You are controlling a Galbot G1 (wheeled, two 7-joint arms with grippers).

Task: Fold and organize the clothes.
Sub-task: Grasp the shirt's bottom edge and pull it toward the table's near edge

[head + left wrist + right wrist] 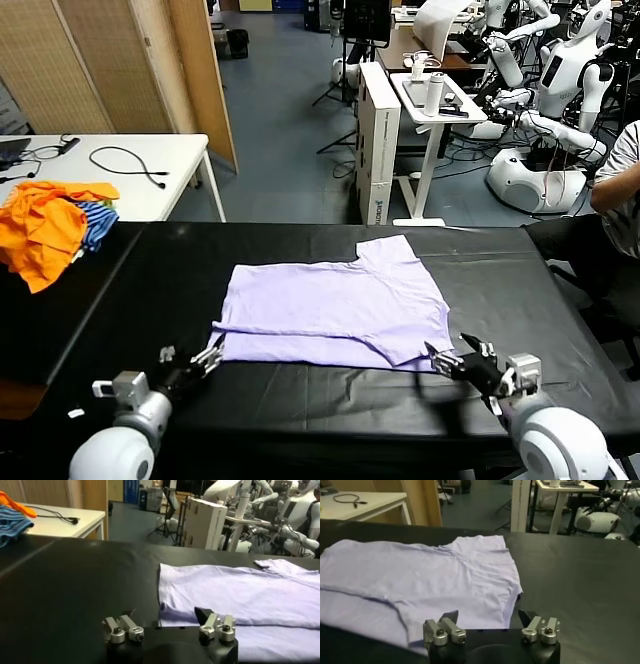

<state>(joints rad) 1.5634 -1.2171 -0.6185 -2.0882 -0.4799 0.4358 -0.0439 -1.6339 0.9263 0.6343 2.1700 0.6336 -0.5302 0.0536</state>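
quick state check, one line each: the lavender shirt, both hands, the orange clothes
lavender T-shirt: flat on the black table, partly folded, near edge doubled over.
left hand: open, at the shirt's near left corner.
right hand: open, at the shirt's near right corner.
orange garments: crumpled heap over a blue-striped cloth.

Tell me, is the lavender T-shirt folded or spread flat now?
Partly folded. The T-shirt lies on the black table with its near edge doubled over; one sleeve sticks out at the far side.

even indoor overhead light; faint sheen on the black bench [300, 400] at its far edge; wrist views dimmer, softly blurred.
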